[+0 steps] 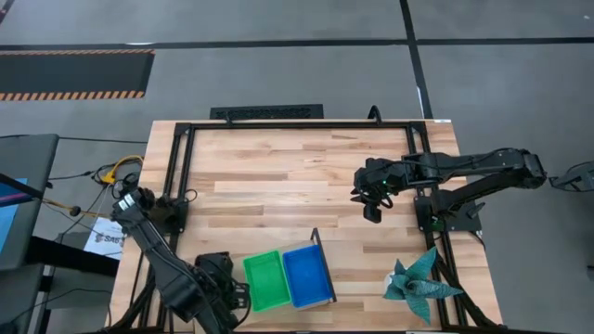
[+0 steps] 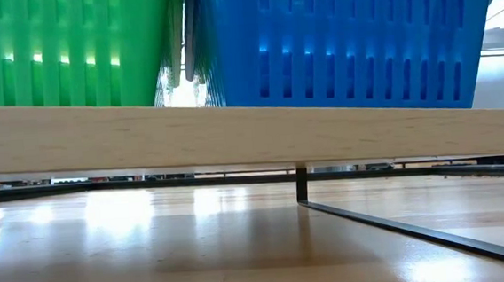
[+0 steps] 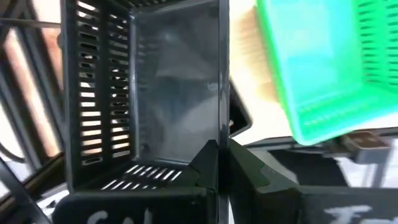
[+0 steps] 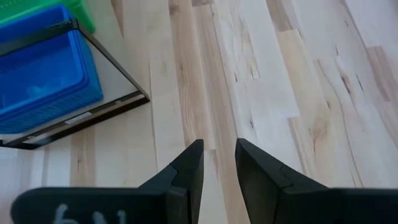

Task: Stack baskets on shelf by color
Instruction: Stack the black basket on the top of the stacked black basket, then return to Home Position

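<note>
Baskets sat side by side on the shelf (image 1: 318, 243) at the near edge of the table (image 1: 278, 167): a green basket (image 1: 264, 279) on the left touching a blue basket (image 1: 307, 275) on the right, with the thin black upright of the shelf along the blue one's right side. A black basket (image 3: 143, 99) was clamped by its wall in the left gripper (image 1: 223, 283), whose fingers were closed on it just left of the green basket. The right gripper (image 1: 371, 209) hovered over bare wood right of centre, well apart from the shelf, its fingers slightly parted and holding nothing. A teal-leaved potted plant stood at the near right corner.
</note>
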